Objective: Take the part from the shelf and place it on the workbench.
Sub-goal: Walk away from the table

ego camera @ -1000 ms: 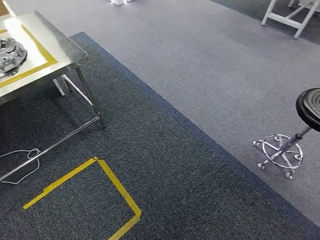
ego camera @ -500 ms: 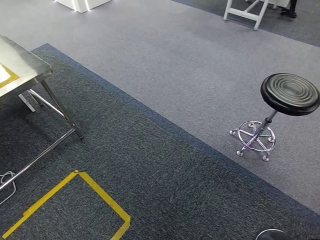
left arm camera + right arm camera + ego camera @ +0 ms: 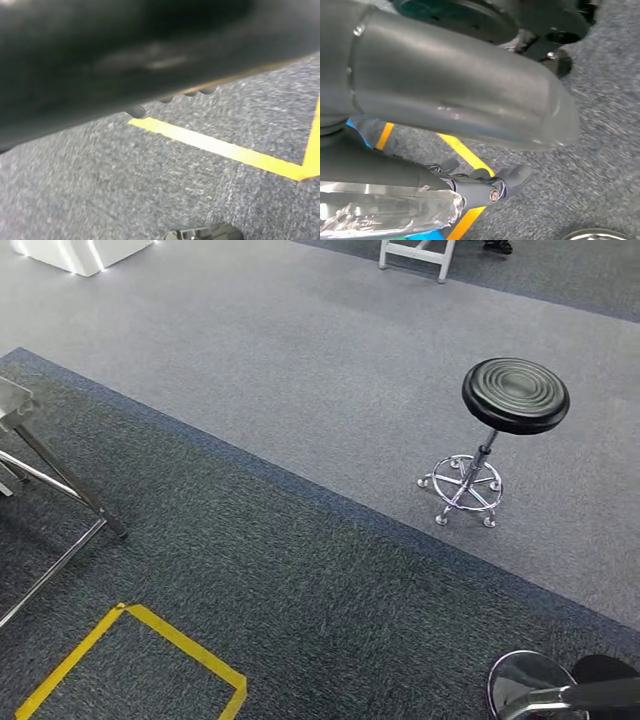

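The steel workbench's corner (image 3: 11, 400) and its legs (image 3: 72, 485) stand at the left edge of the head view. My right hand (image 3: 433, 90) hangs over the dark carpet in the right wrist view. Its thick grey thumb (image 3: 490, 110) and dark fingers (image 3: 505, 180) are apart, with floor showing between them and nothing held. In the left wrist view a blurred dark shape covers the upper part, and a dark piece of my left hand (image 3: 203, 233) peeks in at the lower edge; how its fingers lie is unclear.
A yellow taped square (image 3: 173, 645) marks the dark carpet near me. A black round stool (image 3: 515, 395) on a chrome wheeled base (image 3: 462, 490) stands on the lighter grey floor. Another chrome stool base (image 3: 528, 685) sits at the lower right. White frames (image 3: 419, 255) stand far back.
The camera has swung to the right: the workbench, with the metal part lying on it, has slid mostly out past the left edge, and the stool has come toward the middle.
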`<state>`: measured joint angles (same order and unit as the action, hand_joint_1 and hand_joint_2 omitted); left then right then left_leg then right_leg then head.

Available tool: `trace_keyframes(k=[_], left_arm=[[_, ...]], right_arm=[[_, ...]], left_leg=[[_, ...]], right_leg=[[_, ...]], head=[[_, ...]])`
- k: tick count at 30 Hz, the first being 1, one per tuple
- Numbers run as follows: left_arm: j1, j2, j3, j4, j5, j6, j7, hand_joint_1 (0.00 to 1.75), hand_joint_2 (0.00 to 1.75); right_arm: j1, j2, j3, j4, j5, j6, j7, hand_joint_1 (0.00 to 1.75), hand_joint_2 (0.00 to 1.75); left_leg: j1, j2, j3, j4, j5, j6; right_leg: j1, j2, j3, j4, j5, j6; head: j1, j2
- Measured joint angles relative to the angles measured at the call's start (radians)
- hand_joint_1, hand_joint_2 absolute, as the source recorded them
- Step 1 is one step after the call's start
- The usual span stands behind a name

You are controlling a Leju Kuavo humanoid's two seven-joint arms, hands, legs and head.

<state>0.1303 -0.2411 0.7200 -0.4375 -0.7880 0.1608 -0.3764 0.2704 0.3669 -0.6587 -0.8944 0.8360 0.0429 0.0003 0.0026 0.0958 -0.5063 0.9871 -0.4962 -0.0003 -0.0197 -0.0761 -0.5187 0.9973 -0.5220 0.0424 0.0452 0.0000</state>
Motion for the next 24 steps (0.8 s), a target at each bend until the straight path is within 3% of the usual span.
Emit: trace_keyframes(k=[2,4,5,7,8,9,10,11,13,14,15,17,18,20,22,24], left_arm=[[-0.003,-0.003,0.008,-0.002,-0.007,-0.001,0.0,0.0,0.0],[-0.006,-0.006,0.015,-0.005,-0.014,-0.003,-0.001,0.0,0.0],[-0.007,-0.007,0.018,-0.007,-0.017,-0.004,-0.001,0.0,0.0],[-0.004,-0.008,0.026,-0.007,-0.02,-0.006,-0.001,0.0,0.0],[-0.002,-0.009,0.029,-0.007,-0.021,-0.006,-0.001,0.0,0.0],[0.0,-0.009,0.032,-0.007,-0.021,-0.006,-0.001,0.0,0.0],[0.0,-0.009,0.034,-0.007,-0.021,-0.006,-0.001,0.0,0.0],[0.0,-0.009,0.035,-0.008,-0.021,-0.006,-0.001,0.0,0.0],[0.0,-0.008,0.038,-0.008,-0.021,-0.006,-0.001,0.0,0.0],[0.0,-0.008,0.039,-0.009,-0.021,-0.006,-0.001,0.0,0.0],[0.0,-0.008,0.041,-0.009,-0.021,-0.006,-0.001,0.0,0.0],[-0.001,-0.009,0.041,-0.01,-0.021,-0.006,-0.001,0.0,0.0],[-0.002,-0.01,0.042,-0.011,-0.022,-0.006,-0.001,0.0,0.0],[-0.003,-0.013,0.043,-0.014,-0.022,-0.006,-0.001,0.0,0.0],[0.0,-0.015,0.045,-0.015,-0.025,-0.008,-0.001,0.0,0.0],[0.003,-0.017,0.049,-0.016,-0.032,-0.012,0.0,0.0,0.0]], right_arm=[[-0.005,0.0,-0.01,0.007,0.006,0.0,-0.004,0.0,0.0],[-0.005,0.0,-0.02,0.013,0.011,-0.001,-0.006,0.0,0.0],[-0.006,0.0,-0.024,0.015,0.013,-0.001,-0.007,0.0,0.0],[-0.01,0.0,-0.028,0.018,0.015,-0.001,-0.007,0.0,0.0],[-0.011,0.0,-0.029,0.02,0.015,-0.001,-0.007,0.0,0.0],[-0.012,0.0,-0.03,0.022,0.015,-0.001,-0.007,0.0,0.0],[-0.011,0.0,-0.032,0.024,0.015,-0.001,-0.007,0.0,0.0],[-0.011,0.0,-0.034,0.026,0.016,-0.001,-0.007,0.0,0.0],[-0.012,0.0,-0.038,0.029,0.016,-0.001,-0.007,0.0,0.0],[-0.014,0.0,-0.038,0.031,0.017,0.0,-0.007,0.0,0.0],[-0.015,0.001,-0.039,0.032,0.017,0.0,-0.008,0.0,0.0],[-0.015,0.001,-0.04,0.034,0.017,0.0,-0.008,0.0,0.0],[-0.014,0.001,-0.041,0.035,0.017,0.0,-0.008,0.0,0.0],[-0.014,0.0,-0.042,0.036,0.017,-0.001,-0.008,0.0,0.0],[-0.019,0.0,-0.043,0.037,0.018,-0.001,-0.009,0.0,0.0],[-0.021,0.0,-0.043,0.039,0.019,-0.001,-0.009,0.0,0.0]], left_leg=[[0.003,0.016,0.008,-0.001,-0.003,-0.013],[0.009,-0.005,0.006,0.02,-0.025,-0.026],[0.011,-0.029,-0.008,0.057,-0.052,-0.03],[0.011,-0.074,-0.065,0.183,-0.122,-0.031],[0.011,-0.082,-0.095,0.244,-0.144,-0.03],[0.01,-0.085,-0.116,0.281,-0.148,-0.028],[0.008,-0.087,-0.12,0.28,-0.129,-0.023],[0.007,-0.092,-0.109,0.243,-0.093,-0.016],[0.002,-0.134,-0.062,0.116,-0.013,0.004],[0.001,-0.158,-0.042,0.063,0.008,0.011],[0.0,-0.177,-0.03,0.03,0.015,0.015],[0.0,-0.173,-0.024,0.01,0.01,0.016],[0.001,-0.163,-0.022,0.006,0.013,0.017],[0.005,-0.138,-0.018,-0.006,0.017,0.023],[0.006,-0.108,-0.016,-0.009,0.016,0.027],[0.005,-0.077,-0.016,-0.008,0.014,0.028]], right_leg=[[0.004,0.019,-0.002,-0.002,0.002,-0.016],[0.004,0.038,0.003,-0.005,0.007,-0.03],[0.003,0.048,0.004,-0.007,0.011,-0.037],[0.005,0.071,0.002,-0.007,0.015,-0.045],[0.008,0.085,0.001,-0.006,0.016,-0.047],[0.01,0.099,0.0,-0.006,0.017,-0.048],[0.013,0.113,0.001,-0.006,0.017,-0.048],[0.016,0.127,0.003,-0.006,0.017,-0.048],[0.02,0.153,0.003,-0.005,0.016,-0.047],[0.021,0.165,0.001,-0.003,0.016,-0.045],[0.021,0.175,-0.005,-0.001,0.016,-0.042],[0.018,0.195,-0.016,-0.002,0.017,-0.03],[0.016,0.195,-0.022,0.001,0.015,-0.025],[0.018,0.158,-0.044,0.043,-0.013,-0.017],[0.017,0.106,-0.103,0.158,-0.078,-0.008],[0.012,0.089,-0.159,0.267,-0.12,0.001]], head=[[-0.004,0.0],[-0.005,0.0],[-0.006,0.0],[-0.008,0.0],[-0.008,0.0],[-0.008,0.0],[-0.008,0.0],[-0.008,0.0],[-0.007,0.0],[-0.007,0.0],[-0.007,0.0],[-0.007,0.0],[-0.007,0.0],[0.0,0.0],[0.007,0.0],[0.008,0.0]])
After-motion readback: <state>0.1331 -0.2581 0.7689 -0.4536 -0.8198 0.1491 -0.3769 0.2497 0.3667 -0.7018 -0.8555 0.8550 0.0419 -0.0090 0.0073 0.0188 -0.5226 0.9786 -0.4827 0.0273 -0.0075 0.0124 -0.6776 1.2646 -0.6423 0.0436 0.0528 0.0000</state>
